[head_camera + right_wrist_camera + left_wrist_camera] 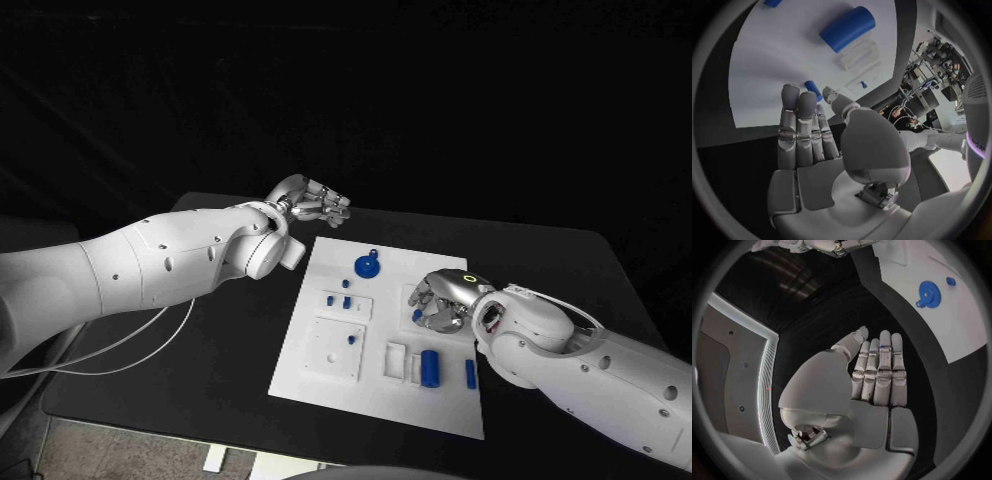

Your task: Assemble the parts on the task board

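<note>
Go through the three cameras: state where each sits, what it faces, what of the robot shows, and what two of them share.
Head view: on the head, looking down at the task board; both white arms show.
Left wrist view: behind the left hand, facing the black table; palm and straight fingers show.
Right wrist view: behind the right hand, facing the board; palm and fingers show.
Shared: the blue gear shows in head and left wrist views.

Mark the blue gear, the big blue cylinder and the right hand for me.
blue gear (368, 266): head view, on its round face.
big blue cylinder (430, 366): head view, mid-body.
right hand (440, 300): head view, on the back of the hand, above the task board (332, 390).
</note>
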`<state>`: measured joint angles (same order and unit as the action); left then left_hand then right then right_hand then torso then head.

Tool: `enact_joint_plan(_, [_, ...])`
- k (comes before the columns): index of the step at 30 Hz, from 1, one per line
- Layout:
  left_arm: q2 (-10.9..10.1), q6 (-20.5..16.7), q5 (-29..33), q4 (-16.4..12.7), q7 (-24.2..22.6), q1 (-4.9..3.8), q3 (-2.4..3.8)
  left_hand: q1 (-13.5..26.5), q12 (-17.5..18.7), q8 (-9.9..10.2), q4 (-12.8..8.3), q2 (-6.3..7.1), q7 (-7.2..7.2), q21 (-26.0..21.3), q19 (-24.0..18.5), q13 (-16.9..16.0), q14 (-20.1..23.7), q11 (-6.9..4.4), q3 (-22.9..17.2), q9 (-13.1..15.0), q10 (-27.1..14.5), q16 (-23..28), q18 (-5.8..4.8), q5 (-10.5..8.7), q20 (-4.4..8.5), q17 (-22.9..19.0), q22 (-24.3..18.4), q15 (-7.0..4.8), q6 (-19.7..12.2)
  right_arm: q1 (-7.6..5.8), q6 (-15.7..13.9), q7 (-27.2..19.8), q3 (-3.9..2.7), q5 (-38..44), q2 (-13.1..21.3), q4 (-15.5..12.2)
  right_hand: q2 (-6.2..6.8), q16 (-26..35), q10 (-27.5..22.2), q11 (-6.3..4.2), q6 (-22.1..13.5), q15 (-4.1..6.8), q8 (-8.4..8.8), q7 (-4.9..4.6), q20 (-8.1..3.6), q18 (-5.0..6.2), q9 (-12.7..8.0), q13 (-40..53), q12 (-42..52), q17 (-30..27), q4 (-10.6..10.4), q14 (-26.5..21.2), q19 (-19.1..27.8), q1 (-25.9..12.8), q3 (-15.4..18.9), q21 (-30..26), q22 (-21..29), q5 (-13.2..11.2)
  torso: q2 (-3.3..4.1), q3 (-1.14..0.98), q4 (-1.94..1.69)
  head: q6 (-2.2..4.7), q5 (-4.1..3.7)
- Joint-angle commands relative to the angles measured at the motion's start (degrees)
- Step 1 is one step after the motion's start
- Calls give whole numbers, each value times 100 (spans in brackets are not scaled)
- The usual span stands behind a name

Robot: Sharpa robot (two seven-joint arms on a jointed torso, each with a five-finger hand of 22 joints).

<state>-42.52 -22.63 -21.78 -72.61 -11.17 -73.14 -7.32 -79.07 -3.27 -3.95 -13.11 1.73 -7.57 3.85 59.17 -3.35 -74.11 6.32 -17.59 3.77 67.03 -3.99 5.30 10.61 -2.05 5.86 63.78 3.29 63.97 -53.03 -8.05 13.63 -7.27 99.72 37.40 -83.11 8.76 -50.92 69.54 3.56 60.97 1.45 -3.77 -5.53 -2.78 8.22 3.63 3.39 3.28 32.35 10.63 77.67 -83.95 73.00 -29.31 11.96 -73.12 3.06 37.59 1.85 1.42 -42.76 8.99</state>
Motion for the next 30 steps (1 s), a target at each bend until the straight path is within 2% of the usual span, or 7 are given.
enact_joint_plan(1, [12,74,35,-6,-44,-7,4,-6,-25,19,17,-59,-3,5,34,4,-28,-19,18,3,18,19,12,-25,-6,7,7,8,-36,17,114,-76,48,108,-46,43,-13,-18,96,-10,99,45,11,-18,-42,-28,-1,-1,6,16,15,12,-138,-55,-175,44,-36,-32,-1,0,2,0,-3])
enact_joint_plan(9, [12,79,35,0,-34,-7,3,-6,-24,20,17,-67,-4,4,32,4,-28,-19,18,2,18,20,9,-21,-4,9,23,8,-36,18,66,-8,140,329,-113,119,-84,-19,162,-19,367,55,7,-53,-61,-47,2,0,8,44,14,25,-141,-91,-401,66,-102,-33,1,-3,1,-12,0])
enact_joint_plan(18, [12,86,35,7,-17,-7,3,3,-24,22,22,-67,-5,1,29,4,-23,-17,18,2,12,22,8,-18,-6,9,23,11,-42,23,-8,37,193,479,-165,185,-107,-12,226,-35,514,70,8,-52,-73,-50,4,2,12,65,0,28,-137,-128,-507,71,-149,-33,-1,-2,7,-25,-11])
enact_joint_plan(26, [19,89,35,13,-15,-7,3,3,-24,22,22,-67,-5,1,29,4,-23,-17,18,2,12,22,8,-18,-6,9,23,11,-42,35,-111,69,227,546,-210,258,-218,-21,415,-103,721,101,-4,-4,-97,-70,10,6,25,86,2,65,-167,-80,-542,86,-184,-32,-1,-1,1,-36,-20])
enact_joint_plan(30, [21,89,35,13,-17,-7,3,3,-24,22,22,-67,-5,1,29,4,-23,-17,18,2,12,22,8,-18,-6,9,23,11,-42,41,-331,100,235,595,-208,268,-314,-33,688,-192,985,165,-40,61,-144,-101,37,17,47,103,56,122,-211,-6,-624,195,-237,-29,-3,1,3,-39,-14])
